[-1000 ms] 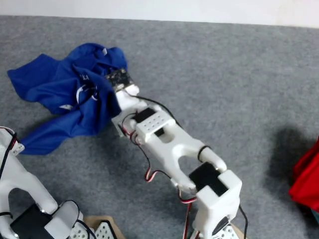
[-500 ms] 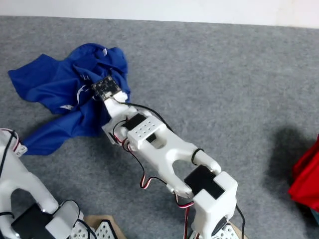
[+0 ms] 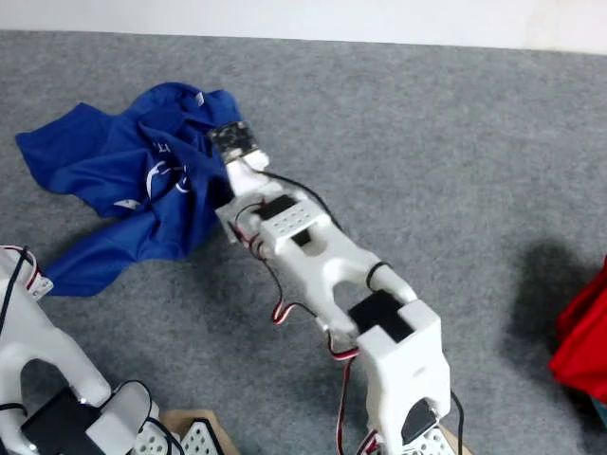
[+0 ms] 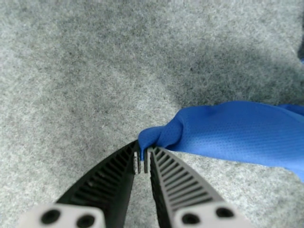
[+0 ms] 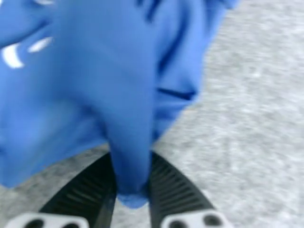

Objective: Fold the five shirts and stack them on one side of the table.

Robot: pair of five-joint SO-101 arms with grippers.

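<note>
**Blue shirt held at two points, no fold made yet**

The right gripper [image 5: 132,161] is clamped on a bunched ridge of the blue shirt [image 3: 123,180], with cloth squeezed between its jaws and hanging out below them. In the high view this arm stretches across the table [image 3: 427,142] to the shirt's near edge, beside the white print. The left gripper [image 4: 142,159] has its jaws nearly together and pinches the very tip of a corner of the same shirt. From there the cloth runs away over the grey surface.

The blue shirt lies crumpled at the far left of the table, rumpled and doubled over itself, with one part trailing toward the left arm. I judge the task to be at its start: this shirt is being gathered or spread rather than folded, and I see no folded shirt or stack.

By count there are two arms, two grippers, one blue shirt and one red shirt [image 3: 583,332] bunched at the right edge, well apart from the blue one. A sliver of teal sits under the red, too small to identify. That leaves five shirts to fold and stack.
</note>
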